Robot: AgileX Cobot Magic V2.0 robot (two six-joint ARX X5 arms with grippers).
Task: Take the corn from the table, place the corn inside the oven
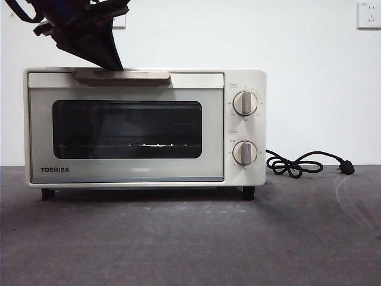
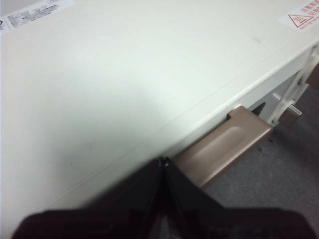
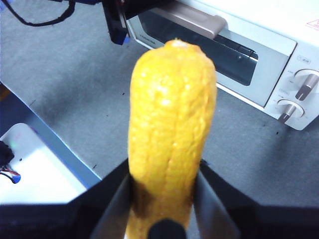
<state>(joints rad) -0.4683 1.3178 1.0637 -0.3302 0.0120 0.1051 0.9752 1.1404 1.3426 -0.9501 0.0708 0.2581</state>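
Corn fills my right wrist view, clamped low on its body by the right gripper; it looks stiff, light, a bit slick, so I'd keep that mid-cob hold. Oven door's shut. Left gripper, jaws together and empty, sits at the handle, upper left in front view.

yellow corn, cream oven
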